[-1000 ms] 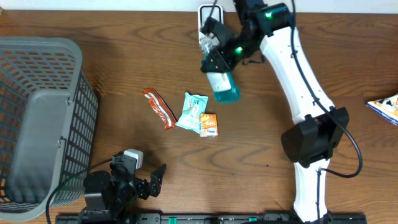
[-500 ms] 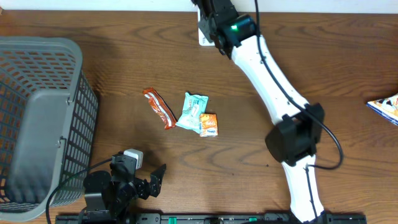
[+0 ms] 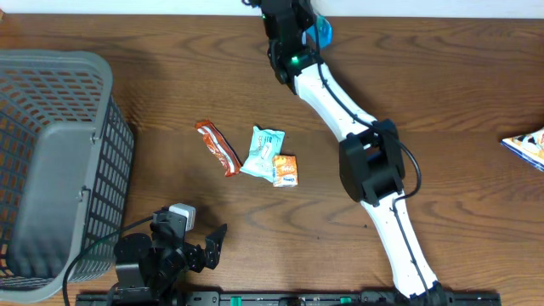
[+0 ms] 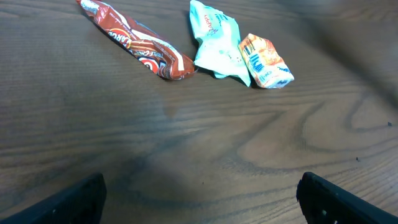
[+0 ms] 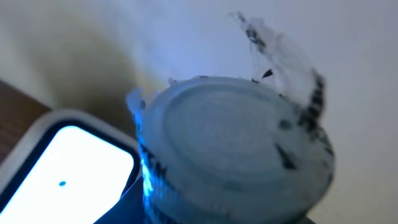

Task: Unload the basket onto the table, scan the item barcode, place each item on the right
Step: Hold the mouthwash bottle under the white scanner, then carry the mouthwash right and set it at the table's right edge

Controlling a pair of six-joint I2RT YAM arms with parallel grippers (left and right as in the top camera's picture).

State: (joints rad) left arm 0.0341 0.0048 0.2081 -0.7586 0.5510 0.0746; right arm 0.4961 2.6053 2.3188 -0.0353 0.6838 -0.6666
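Overhead: the right arm lay stretched to the table's far edge. The right gripper (image 3: 291, 25) carried the bottle (image 3: 321, 32), whose blue end stuck out beside it. The fingers were hidden, but I judged them closed on the bottle. The left gripper (image 3: 206, 246) rested at the near edge with its jaws wide and empty, beside the grey basket (image 3: 119, 170). Left wrist: a red snack bar (image 4: 134, 48), a pale green packet (image 4: 217, 38) and an orange packet (image 4: 265, 61) lay untouched on the wood. Right wrist: the bottle's round end filled the blurred frame, just beside the scanner's lit white window (image 5: 68, 168). Risk: the end of the bottle faced the camera, so the barcode side may not have been turned to the window and no read would result. At that reach, a nudge could have knocked the scanner or loosened the grip.
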